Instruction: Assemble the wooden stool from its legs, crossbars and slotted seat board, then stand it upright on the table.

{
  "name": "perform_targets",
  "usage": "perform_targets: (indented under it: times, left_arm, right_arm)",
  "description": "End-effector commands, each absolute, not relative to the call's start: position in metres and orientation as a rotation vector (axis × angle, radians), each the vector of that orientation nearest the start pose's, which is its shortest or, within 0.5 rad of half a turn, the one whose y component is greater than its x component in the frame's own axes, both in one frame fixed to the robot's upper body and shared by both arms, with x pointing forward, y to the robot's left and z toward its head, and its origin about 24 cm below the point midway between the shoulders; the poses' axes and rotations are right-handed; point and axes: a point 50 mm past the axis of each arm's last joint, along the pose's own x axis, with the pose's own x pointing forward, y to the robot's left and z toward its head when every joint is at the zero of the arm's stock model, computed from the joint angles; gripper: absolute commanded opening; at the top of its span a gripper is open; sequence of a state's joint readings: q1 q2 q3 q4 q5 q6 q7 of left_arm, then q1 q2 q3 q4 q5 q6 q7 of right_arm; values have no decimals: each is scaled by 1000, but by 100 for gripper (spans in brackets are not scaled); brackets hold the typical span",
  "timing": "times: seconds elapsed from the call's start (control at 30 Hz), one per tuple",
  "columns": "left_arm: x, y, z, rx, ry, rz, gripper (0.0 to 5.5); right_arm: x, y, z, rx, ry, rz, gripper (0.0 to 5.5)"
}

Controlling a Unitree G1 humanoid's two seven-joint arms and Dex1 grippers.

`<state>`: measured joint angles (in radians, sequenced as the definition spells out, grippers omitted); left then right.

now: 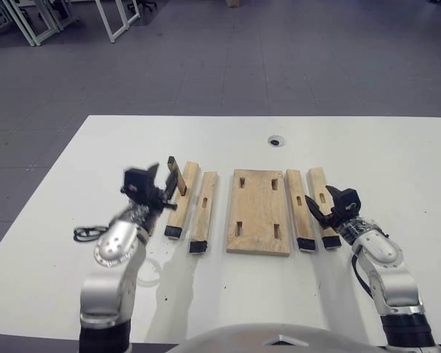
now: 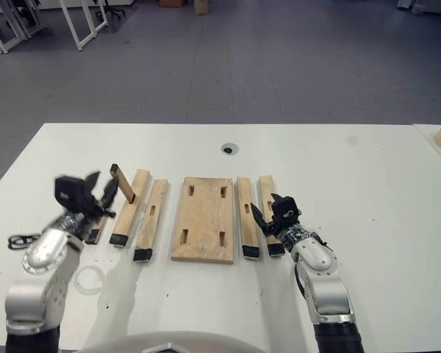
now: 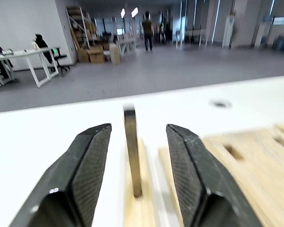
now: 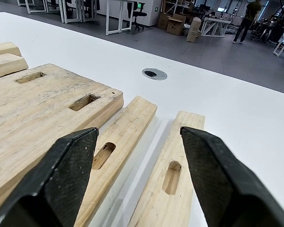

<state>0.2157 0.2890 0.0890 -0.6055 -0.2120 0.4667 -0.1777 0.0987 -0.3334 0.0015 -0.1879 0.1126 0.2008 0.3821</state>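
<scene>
Cable loop (image 1: pixel 87 233), black, hangs over the white table (image 1: pixel 397 169) from my left wrist, and a clear ring (image 2: pixel 88 279) sits nearer the table's front edge beside that forearm. A short dark strip (image 2: pixel 94 235) lies flat under the left arm; I can't tell what it is.

My left gripper (image 3: pixel 138 127) hovers with its jaws parted. The dark crossbar (image 3: pixel 131 151) stands between them, a gap showing on each side, so nothing is gripped. The crossbar rises at a tilt from the first leg (image 1: pixel 184 197) directly ahead of the gripper. Its lower end meets the leg's top face, but I can't tell whether it is seated in the slot. Just right of that hand lies the second leg (image 1: pixel 203 209), flat, slot up, a black cap on its near end.

Between my two hands the slotted seat board (image 1: pixel 259 213) lies flat, four slots showing. A round grommet hole (image 1: pixel 276 140) sits in the table beyond it.

The third leg (image 1: pixel 300 208) lies just beside the board's right edge, and the fourth leg (image 1: pixel 320 193) beside that. Both are flat with black caps toward me. My right gripper (image 4: pixel 138 132) hangs low over the near ends of these two legs, jaws spread wide, holding nothing; both leg slots show between its fingers (image 4: pixel 71 170).
</scene>
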Motion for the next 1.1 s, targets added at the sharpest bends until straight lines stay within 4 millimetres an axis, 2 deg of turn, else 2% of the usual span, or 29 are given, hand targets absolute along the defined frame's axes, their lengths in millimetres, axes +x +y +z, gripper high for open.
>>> perform_targets:
  times: [0.03,0.2,0.37,0.63,0.73,0.97,1.1]
  left_arm:
    - [191,190,91,149,140,-165,214]
    - [190,195,57,191,298,-149,214]
    - [190,198,35,173,386,-83,214]
    - [186,195,23,145,458,-89,352]
    - [184,197,15,115,512,-80,366]
    - [189,194,14,41,546,-85,252]
    - [200,197,21,17,514,-39,204]
  right_arm:
    - [230,-193,53,-210,149,368,319]
    - [231,-192,54,-209,143,368,319]
    - [233,-192,54,-210,146,376,319]
    - [232,-192,53,-211,153,380,319]
    - [231,-192,53,-212,154,379,319]
    - [233,-191,53,-210,149,379,319]
    - [240,-190,66,-144,104,351,319]
